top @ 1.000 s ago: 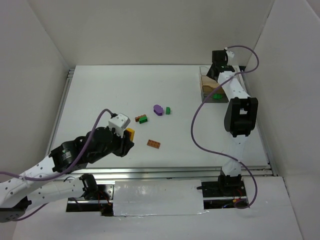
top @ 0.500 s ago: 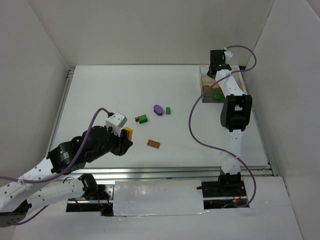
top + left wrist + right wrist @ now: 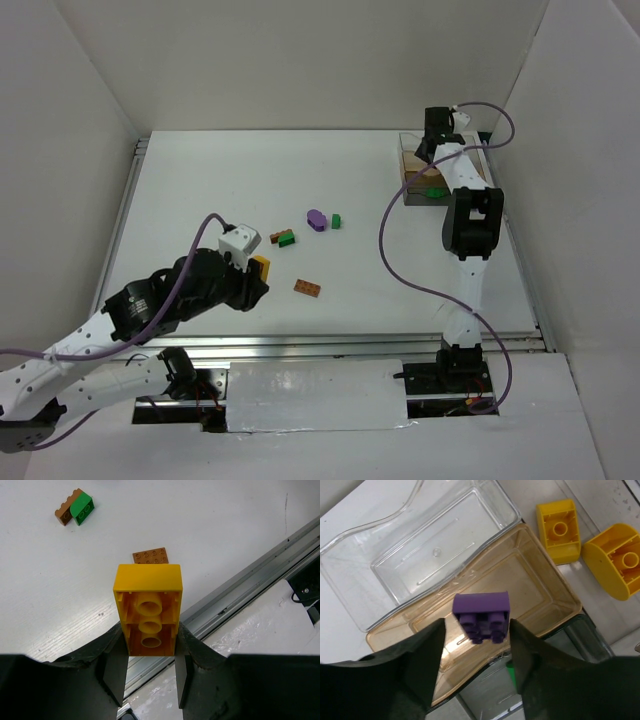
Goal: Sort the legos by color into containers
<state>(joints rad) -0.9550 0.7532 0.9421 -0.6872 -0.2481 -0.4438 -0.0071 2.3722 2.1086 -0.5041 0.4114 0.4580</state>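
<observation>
Two arms reach over a white bench point(image 3: 200, 190). At left, the left arm lies folded low near the front edge. The left tool point(image 3: 257, 272) is clenched on a yellow brick point(image 3: 148, 605), held off the bench. Mid-bench lie a brown-and-green pair point(image 3: 283, 238), a brown plate point(image 3: 307, 288), a purple piece point(image 3: 317, 220) and a green brick point(image 3: 337, 221). At far right, the right arm stretches straight out. The right tool point(image 3: 476, 626) hangs over the tan container point(image 3: 540, 590), which touches a clear container point(image 3: 420, 545). A purple brick point(image 3: 481, 611) sits between its fingers; whether it is gripped I cannot tell.
</observation>
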